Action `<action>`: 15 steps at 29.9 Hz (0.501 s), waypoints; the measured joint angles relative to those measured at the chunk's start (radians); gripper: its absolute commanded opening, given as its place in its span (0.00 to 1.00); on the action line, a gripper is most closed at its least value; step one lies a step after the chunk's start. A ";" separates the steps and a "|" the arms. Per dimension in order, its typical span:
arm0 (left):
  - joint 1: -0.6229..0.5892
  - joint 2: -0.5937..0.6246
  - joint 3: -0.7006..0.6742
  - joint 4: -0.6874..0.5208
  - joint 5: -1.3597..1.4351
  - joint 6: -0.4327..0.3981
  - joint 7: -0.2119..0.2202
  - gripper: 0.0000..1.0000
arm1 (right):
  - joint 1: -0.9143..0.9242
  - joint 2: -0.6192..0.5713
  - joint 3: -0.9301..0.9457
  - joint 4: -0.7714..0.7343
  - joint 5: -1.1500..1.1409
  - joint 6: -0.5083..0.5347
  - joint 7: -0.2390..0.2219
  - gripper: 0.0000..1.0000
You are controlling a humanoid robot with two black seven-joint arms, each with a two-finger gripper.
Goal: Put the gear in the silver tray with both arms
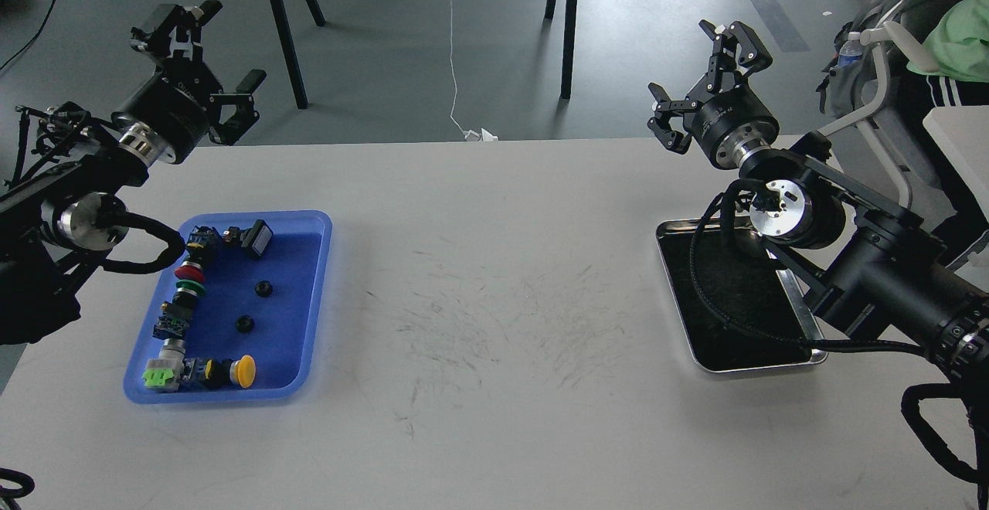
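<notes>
Two small black gears lie in the blue tray on the left of the table. The silver tray, with a black inner surface, sits on the right and is partly hidden by my right arm. My left gripper is open and empty, raised above the table's far left edge, behind the blue tray. My right gripper is open and empty, raised beyond the far edge of the silver tray.
The blue tray also holds a row of coloured push buttons and switches, among them a yellow button and a green part. Black stand legs and a chair stand behind the table.
</notes>
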 measured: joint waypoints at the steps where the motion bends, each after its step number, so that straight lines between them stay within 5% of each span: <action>1: 0.000 0.001 0.000 -0.001 0.000 0.000 0.002 0.99 | 0.001 0.000 0.000 0.000 0.000 -0.001 0.000 0.98; 8: -0.002 0.004 0.000 -0.002 0.000 -0.001 0.054 0.99 | 0.001 0.000 0.000 0.000 0.000 -0.002 -0.002 0.98; 15: -0.004 0.002 0.007 0.005 -0.001 0.030 0.062 0.98 | 0.000 0.000 0.000 0.000 -0.001 -0.004 -0.001 0.98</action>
